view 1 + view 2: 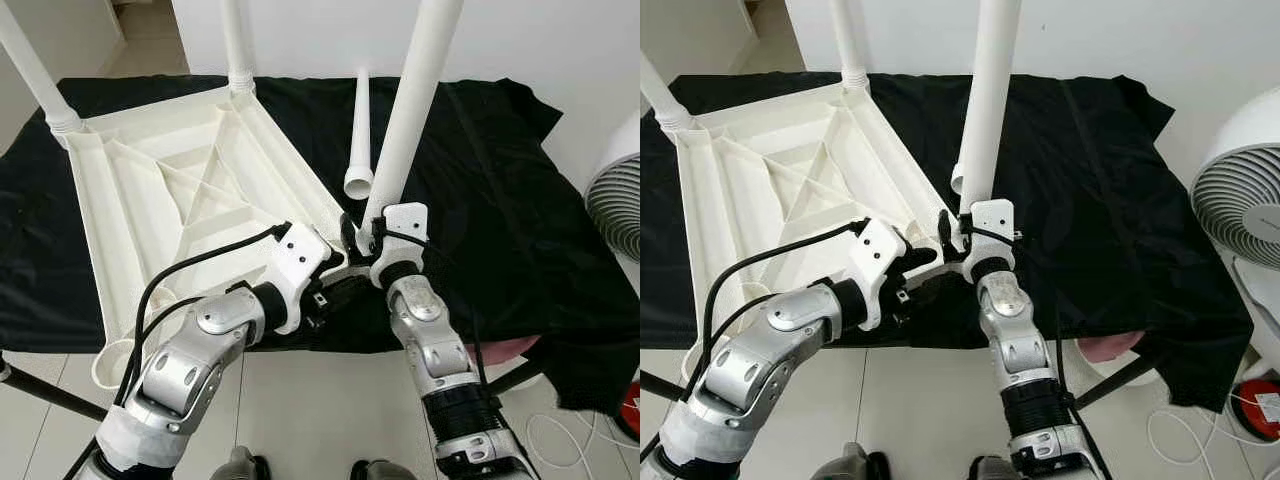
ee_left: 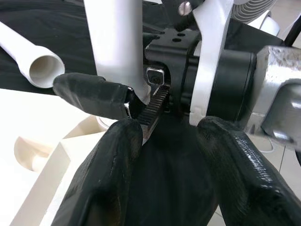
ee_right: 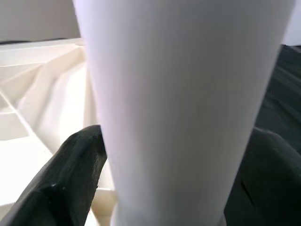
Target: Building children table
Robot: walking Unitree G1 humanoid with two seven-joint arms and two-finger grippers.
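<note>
From the head, our two eye views look forward and down on the black-draped worktop (image 1: 480, 180) and share the upturned tabletop (image 1: 150, 190) near its left edge. Our left wrist camera looks closely along its fingers (image 2: 101, 188) at the right gripper (image 2: 141, 106). Our right wrist camera sits hard against the upright leg (image 3: 183, 103).

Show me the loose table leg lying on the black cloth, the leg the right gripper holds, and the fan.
loose leg (image 1: 360, 130), left eye view, mid shaft.
held leg (image 1: 412, 110), left eye view, mid shaft.
fan (image 1: 1245, 205), right eye view, grille.
</note>
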